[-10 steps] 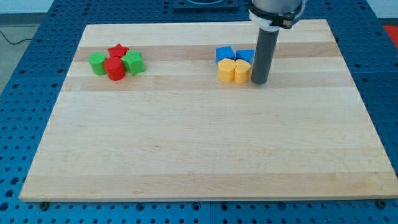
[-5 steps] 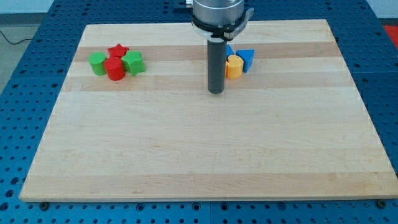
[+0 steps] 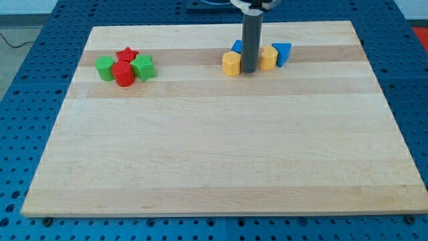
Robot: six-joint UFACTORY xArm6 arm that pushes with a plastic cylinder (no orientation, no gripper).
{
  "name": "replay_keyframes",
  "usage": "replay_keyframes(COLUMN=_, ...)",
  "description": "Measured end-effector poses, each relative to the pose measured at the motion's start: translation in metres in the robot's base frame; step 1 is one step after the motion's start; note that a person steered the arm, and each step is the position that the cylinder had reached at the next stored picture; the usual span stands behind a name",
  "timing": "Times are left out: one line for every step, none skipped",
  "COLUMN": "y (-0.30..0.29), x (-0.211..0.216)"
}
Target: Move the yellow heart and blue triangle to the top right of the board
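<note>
My tip (image 3: pixel 249 70) stands between two yellow blocks near the top middle of the board. The yellow heart (image 3: pixel 268 58) is just right of the rod, touching the blue triangle (image 3: pixel 282 53) on its right. A yellow block of unclear shape (image 3: pixel 231 64) sits just left of the rod. A second blue block (image 3: pixel 237 47) shows partly behind the rod at its upper left.
A cluster sits at the board's upper left: a green block (image 3: pixel 104 68), a red star (image 3: pixel 126 54), a red cylinder (image 3: pixel 123 74) and a second green block (image 3: pixel 143 67). The wooden board (image 3: pixel 214 167) lies on a blue perforated table.
The tip went from right of the yellow-blue group to its lower left, then up between the two yellow blocks. The yellow heart and blue triangle slid right; the other yellow block slid left.
</note>
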State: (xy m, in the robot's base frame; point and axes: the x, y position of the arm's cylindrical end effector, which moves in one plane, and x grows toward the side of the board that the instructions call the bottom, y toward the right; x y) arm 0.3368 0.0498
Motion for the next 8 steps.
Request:
replay_keyframes(y=0.021, x=-0.003)
replay_keyframes(y=0.052, x=-0.015)
replay_keyframes(y=0.074, x=-0.031)
replay_keyframes(y=0.085, x=-0.039)
replay_keyframes(y=0.083, x=-0.036)
replay_keyframes(y=0.078, x=-0.012)
replay_keyframes(y=0.094, x=-0.009)
replay_keyframes(y=0.109, x=-0.021)
